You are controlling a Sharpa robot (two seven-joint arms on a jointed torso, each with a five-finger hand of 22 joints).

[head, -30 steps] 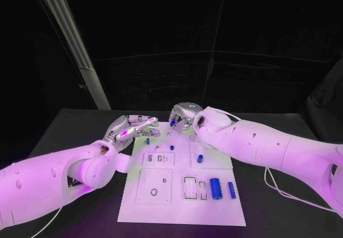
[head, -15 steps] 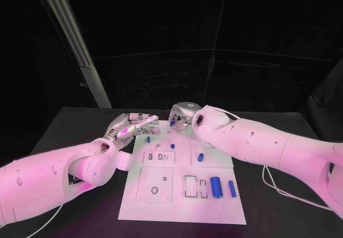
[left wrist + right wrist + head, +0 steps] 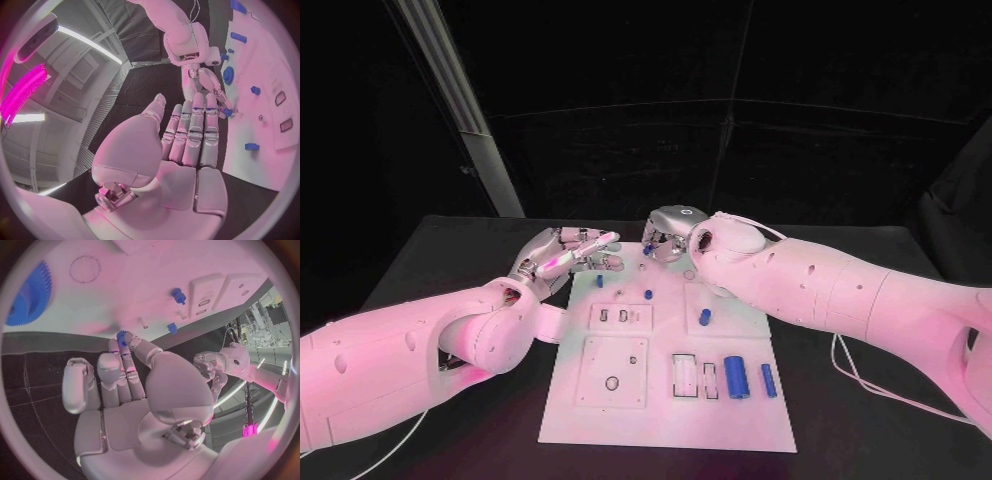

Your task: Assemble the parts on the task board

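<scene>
— Why were both silver hands up at the far end of the white rectangular task board?

— I'd judge the work was there. The right hand pinched a small blue toothed gear at its fingertips, low over that far edge, near a thin pin standing in the board; probably that was where it meant to seat it.

— And the left hand?

— It held nothing, fingers straight and close together, just off the board's far left corner, close to the right hand's fingers. A guard or a steadier, I'd guess.

— The other parts?

— A large blue gear lay flat on the board beside the right hand, and two blue cylinders at the near end, well apart from both hands.
</scene>
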